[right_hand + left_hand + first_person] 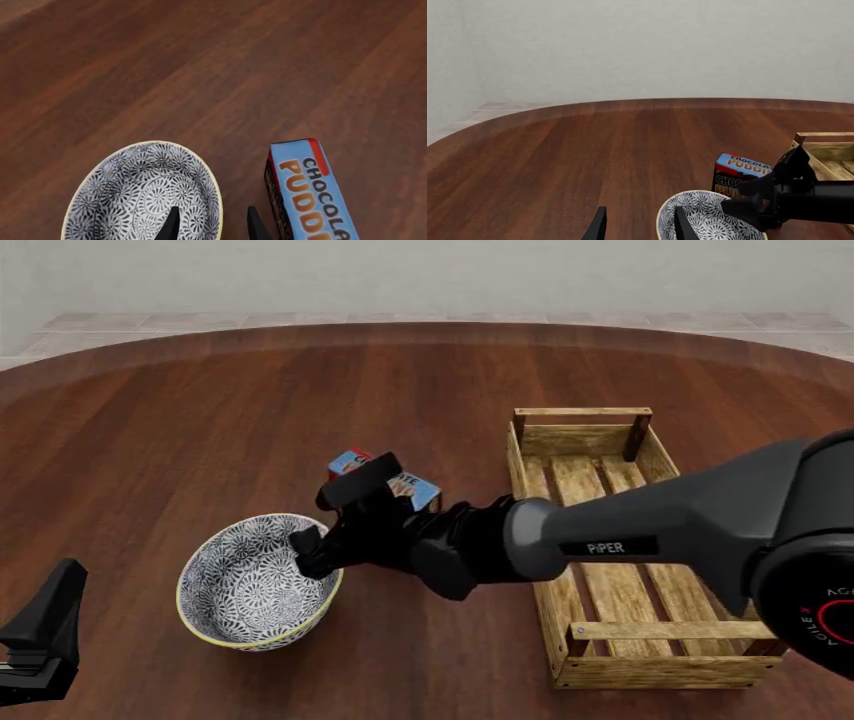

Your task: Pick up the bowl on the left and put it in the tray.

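A dark reddish wooden table (pixel 200 410) with a curved far edge fills the scene, backed by a plain pale wall. The right gripper (pixel 211 225) straddles the bowl's rim: one fingertip sits over the patterned inside, the other outside the rim on the side toward the pudding box, with a gap showing between them; whether the pads actually touch the rim cannot be told, so the fingers read as parted, not clenched. In the front view that gripper (pixel 316 550) is at the bowl's right-hand edge, its grey arm (pixel 667 525) reaching in from the right and passing over the near half of the tray. The left gripper (pixel 637 226) shows two dark fingertips spread apart with bare table and the bowl's edge between them, holding nothing; in the front view only part of it shows at the lower left corner, clear of the bowl. The bowl (pixel 254 582), blue-and-white patterned with a pale yellowish rim, rests on the table left of centre, outside the tray and apart from it. The chocolate pudding box (pixel 416 488) lies just behind the bowl, between bowl and tray. The tray (pixel 537 498), a slatted light-wood crate, lies lengthwise on the right, holding nothing visible.
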{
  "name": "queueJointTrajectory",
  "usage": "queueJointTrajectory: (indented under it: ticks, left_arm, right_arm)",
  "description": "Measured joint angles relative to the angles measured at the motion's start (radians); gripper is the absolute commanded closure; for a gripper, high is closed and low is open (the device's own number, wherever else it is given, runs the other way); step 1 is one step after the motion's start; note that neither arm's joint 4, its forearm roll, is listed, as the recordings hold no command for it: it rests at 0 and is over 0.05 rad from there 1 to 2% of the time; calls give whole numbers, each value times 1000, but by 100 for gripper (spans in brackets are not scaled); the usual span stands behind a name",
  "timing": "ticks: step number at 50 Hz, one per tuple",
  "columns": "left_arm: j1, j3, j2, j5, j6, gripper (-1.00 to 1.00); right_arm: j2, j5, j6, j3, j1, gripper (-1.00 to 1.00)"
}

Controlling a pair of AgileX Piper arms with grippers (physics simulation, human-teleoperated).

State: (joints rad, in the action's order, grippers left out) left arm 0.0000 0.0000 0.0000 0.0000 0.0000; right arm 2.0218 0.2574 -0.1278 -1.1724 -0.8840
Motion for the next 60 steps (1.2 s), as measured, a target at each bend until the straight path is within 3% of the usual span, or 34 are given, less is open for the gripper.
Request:
queueJointTrajectory:
  ticks: [60]
  left_arm:
    - [0, 0, 0, 0, 0, -100]
  right_arm:
    - [60, 14, -5, -27, -4, -100]
